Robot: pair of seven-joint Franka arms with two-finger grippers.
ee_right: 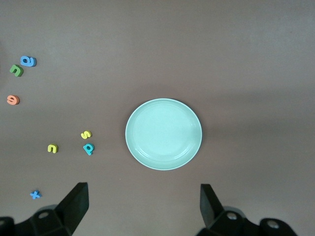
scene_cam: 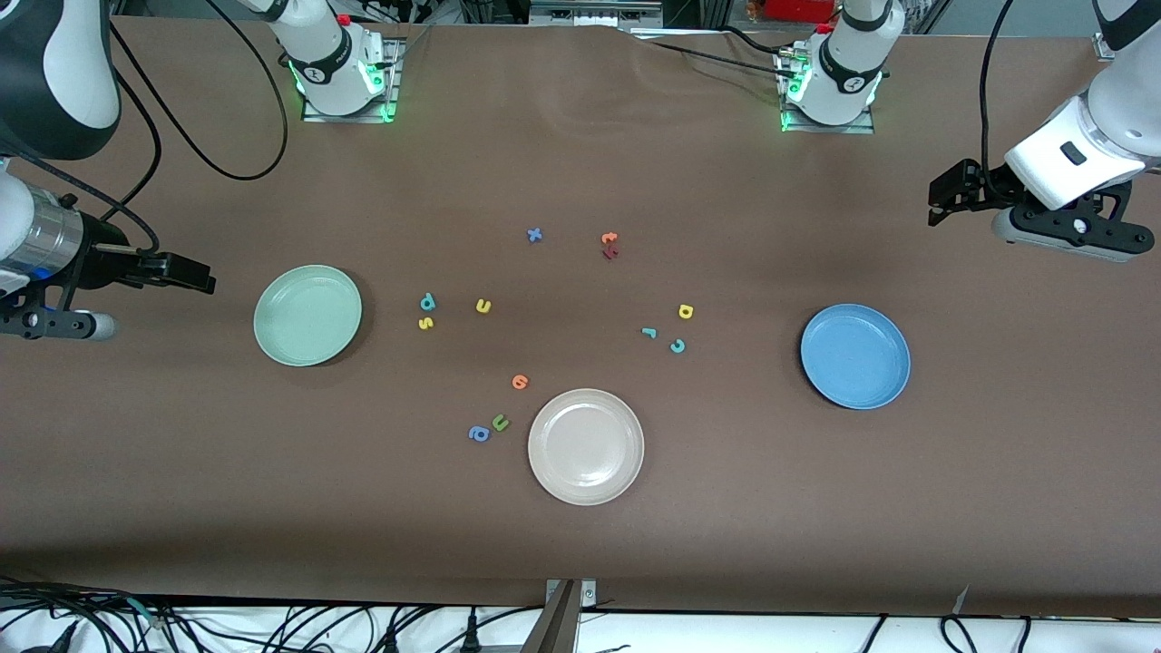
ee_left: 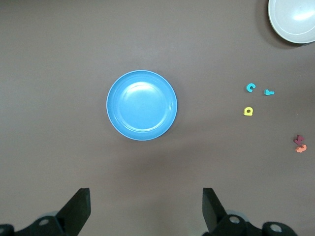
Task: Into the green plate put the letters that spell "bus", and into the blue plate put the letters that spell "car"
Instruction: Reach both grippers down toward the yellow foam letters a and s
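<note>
Brown table: round mint-green plate (scene_cam: 307, 315).

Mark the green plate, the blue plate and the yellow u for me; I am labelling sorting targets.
green plate (scene_cam: 307, 315), front view, bare centre of its dish.
blue plate (scene_cam: 854, 355), front view, bare centre of its dish.
yellow u (scene_cam: 483, 306), front view, middle of the letter.

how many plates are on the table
3: the green plate toward the right arm's end, the blue plate toward the left arm's end, and the beige plate between them, nearest the front camera.
</note>
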